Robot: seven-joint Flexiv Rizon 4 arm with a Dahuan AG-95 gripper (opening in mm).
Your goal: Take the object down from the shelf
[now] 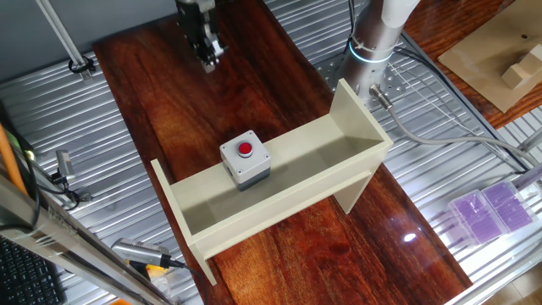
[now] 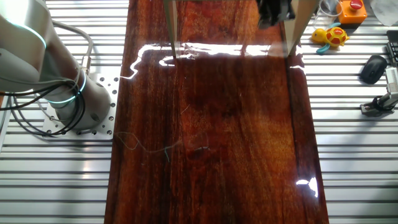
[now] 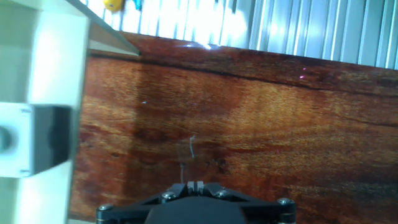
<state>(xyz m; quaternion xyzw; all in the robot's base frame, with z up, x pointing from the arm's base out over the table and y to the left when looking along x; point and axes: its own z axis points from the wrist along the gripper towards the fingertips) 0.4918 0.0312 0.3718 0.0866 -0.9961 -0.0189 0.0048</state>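
Observation:
The object, a small grey box (image 1: pixel 246 160) with a red button on top, sits in the left half of the long beige shelf (image 1: pixel 315 165), which stands across the wooden table. My gripper (image 1: pixel 209 59) hangs above the table behind the shelf, well apart from the box, with its fingers together and nothing in them. In the hand view the gripper (image 3: pixel 196 185) points at bare wood, and the box (image 3: pixel 34 139) and shelf (image 3: pixel 40 59) are at the left edge. In the other fixed view only the shelf's end panels (image 2: pixel 171 28) and the gripper (image 2: pixel 275 12) show at the top.
The robot base (image 1: pixel 375 41) stands right of the shelf with cables trailing. Purple cases (image 1: pixel 491 210) lie at the right, tan wooden blocks (image 1: pixel 521 68) at the far right. Tools (image 1: pixel 144 254) lie at the front left. A yellow toy (image 2: pixel 329 36) and a mouse (image 2: pixel 373 67) lie off the wood.

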